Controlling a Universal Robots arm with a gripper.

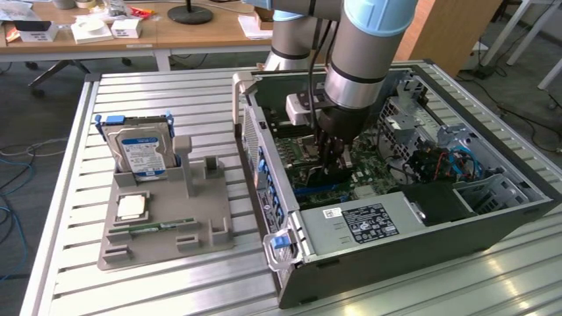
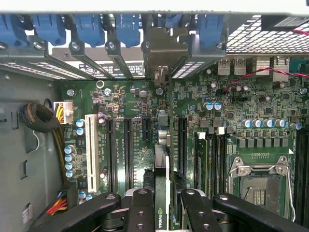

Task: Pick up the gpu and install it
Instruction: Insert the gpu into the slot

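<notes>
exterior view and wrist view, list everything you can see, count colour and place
computer case: one, dark grey, open, on the slatted table
motherboard: one, green, inside the case
gpu: one, dark, held edge-on over the motherboard slots
hard drive: one, blue and silver, upright in the grey holder
grey holder: one, exterior view's left of the case
slatted table: one, silver
gripper: one, black fingers shut on the gpu

open case top, crowded motherboard, blue latches along rim
</notes>
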